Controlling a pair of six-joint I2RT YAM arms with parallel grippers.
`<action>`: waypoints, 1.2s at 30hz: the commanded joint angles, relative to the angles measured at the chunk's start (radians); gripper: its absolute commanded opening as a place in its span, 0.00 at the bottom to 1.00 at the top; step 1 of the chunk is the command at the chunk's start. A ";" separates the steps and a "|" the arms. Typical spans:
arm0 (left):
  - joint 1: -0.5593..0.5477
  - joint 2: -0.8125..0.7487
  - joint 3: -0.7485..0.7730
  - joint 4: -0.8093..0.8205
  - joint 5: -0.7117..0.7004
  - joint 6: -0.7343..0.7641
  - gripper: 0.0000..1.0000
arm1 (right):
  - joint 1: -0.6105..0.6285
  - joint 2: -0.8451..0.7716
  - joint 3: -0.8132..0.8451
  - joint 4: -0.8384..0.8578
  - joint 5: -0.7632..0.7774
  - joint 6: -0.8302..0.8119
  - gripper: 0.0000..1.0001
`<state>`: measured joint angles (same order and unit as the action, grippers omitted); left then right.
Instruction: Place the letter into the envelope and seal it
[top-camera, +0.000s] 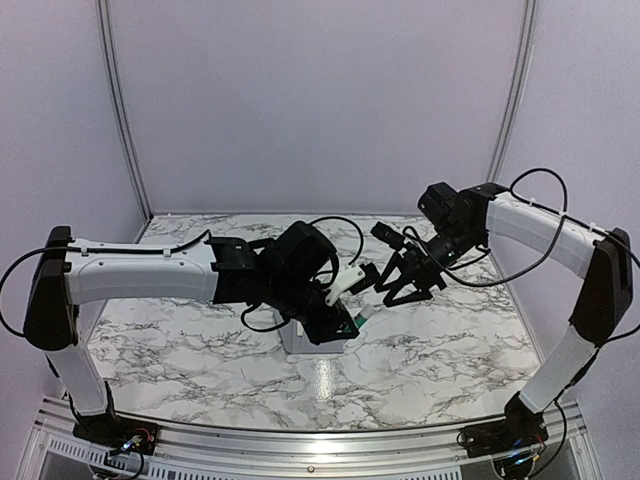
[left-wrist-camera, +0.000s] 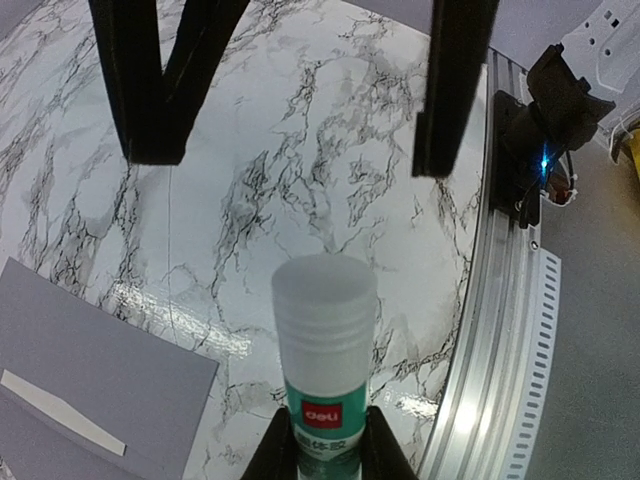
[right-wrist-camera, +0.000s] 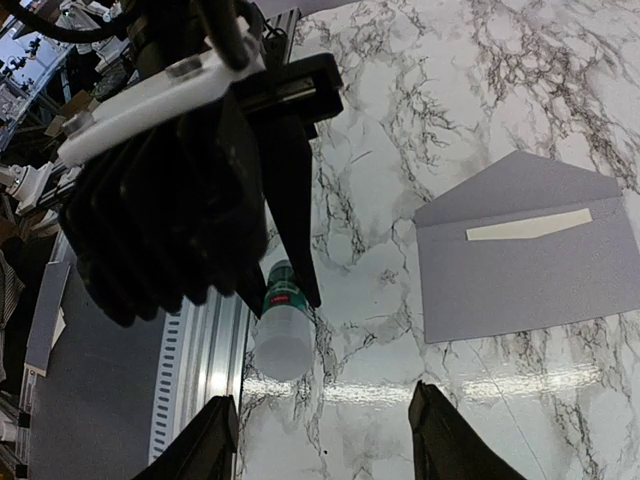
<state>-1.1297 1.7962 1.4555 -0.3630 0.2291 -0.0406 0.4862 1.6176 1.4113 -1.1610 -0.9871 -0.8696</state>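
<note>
My left gripper (left-wrist-camera: 325, 440) is shut on a small green-and-white glue tube (left-wrist-camera: 324, 345) with a frosted cap and holds it above the table. In the right wrist view the tube (right-wrist-camera: 283, 325) points cap-first toward my right gripper (right-wrist-camera: 325, 450), which is open and empty just in front of the cap. The grey envelope (right-wrist-camera: 520, 260) lies flat on the marble with its flap open. A narrow off-white strip (right-wrist-camera: 530, 225) shows at its mouth; the rest of the letter is hidden. In the top view the envelope (top-camera: 297, 342) is mostly under the left arm.
The marble table (top-camera: 180, 340) ends at a metal rail (left-wrist-camera: 500, 330) along the near edge, well away from the tube. The right arm's base (left-wrist-camera: 545, 120) stands by that rail. Both grippers (top-camera: 380, 300) meet over the table's middle.
</note>
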 joint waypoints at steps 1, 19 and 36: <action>0.004 -0.005 -0.010 0.024 0.027 0.007 0.00 | 0.028 0.017 0.039 -0.021 -0.023 -0.006 0.55; 0.003 -0.011 -0.021 0.026 0.032 0.001 0.00 | 0.116 0.006 0.001 0.072 0.020 0.066 0.47; 0.003 -0.017 -0.030 0.039 0.015 0.003 0.00 | 0.117 -0.040 -0.050 0.182 0.018 0.130 0.53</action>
<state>-1.1297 1.7962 1.4349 -0.3630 0.2527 -0.0422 0.5869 1.6276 1.3823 -1.0618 -0.9596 -0.7914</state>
